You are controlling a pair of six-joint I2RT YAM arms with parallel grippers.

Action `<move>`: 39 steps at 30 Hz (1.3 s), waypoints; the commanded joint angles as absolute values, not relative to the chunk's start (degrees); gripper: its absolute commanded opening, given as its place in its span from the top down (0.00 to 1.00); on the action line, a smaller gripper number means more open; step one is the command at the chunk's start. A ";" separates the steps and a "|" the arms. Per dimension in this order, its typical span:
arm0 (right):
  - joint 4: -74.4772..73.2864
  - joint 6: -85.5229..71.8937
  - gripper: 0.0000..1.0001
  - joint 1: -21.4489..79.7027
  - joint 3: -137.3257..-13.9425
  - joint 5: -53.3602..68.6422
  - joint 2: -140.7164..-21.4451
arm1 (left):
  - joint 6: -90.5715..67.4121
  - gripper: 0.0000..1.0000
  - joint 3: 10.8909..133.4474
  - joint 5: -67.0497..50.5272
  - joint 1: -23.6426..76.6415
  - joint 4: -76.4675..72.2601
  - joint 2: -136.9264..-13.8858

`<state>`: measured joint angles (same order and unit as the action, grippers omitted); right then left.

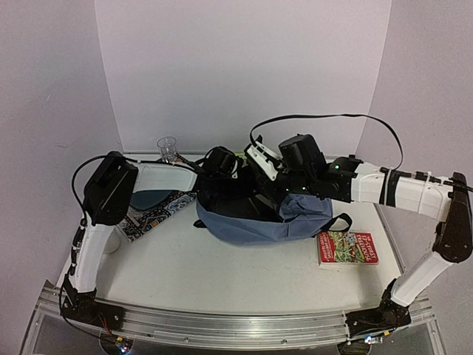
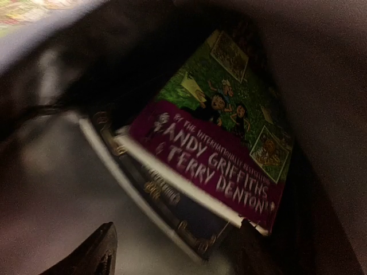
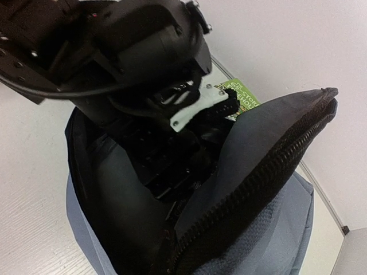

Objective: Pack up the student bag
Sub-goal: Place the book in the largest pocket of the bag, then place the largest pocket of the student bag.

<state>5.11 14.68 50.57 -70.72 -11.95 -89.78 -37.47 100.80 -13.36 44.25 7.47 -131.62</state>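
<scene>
White table (image 1: 222, 274) with metal front rail (image 1: 236, 325), pale lilac walls (image 1: 251, 66) behind.

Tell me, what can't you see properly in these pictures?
Top view: left gripper hidden inside the bag; patterned mat partly under the left arm.
Left wrist view: books under the purple book too dark and blurred to read.
Right wrist view: right gripper has its fingers hidden by the bag's flap; green book mostly covered by the left arm.
</scene>
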 commanded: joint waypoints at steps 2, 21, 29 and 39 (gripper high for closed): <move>7.82 13.45 1.00 51.42 -69.31 -14.37 -85.30 | -32.44 0.23 93.62 -2.84 43.62 8.26 -116.57; -3.79 7.42 1.00 51.21 -59.36 -20.21 -68.14 | -29.68 0.19 81.96 3.45 41.36 16.98 -108.20; -7.47 4.83 0.88 51.21 -56.28 -13.33 -64.81 | -30.42 0.26 86.50 3.15 37.96 16.96 -112.24; -8.91 2.11 0.47 49.62 -66.61 2.68 -74.55 | -27.47 0.34 102.00 1.49 33.84 16.94 -125.59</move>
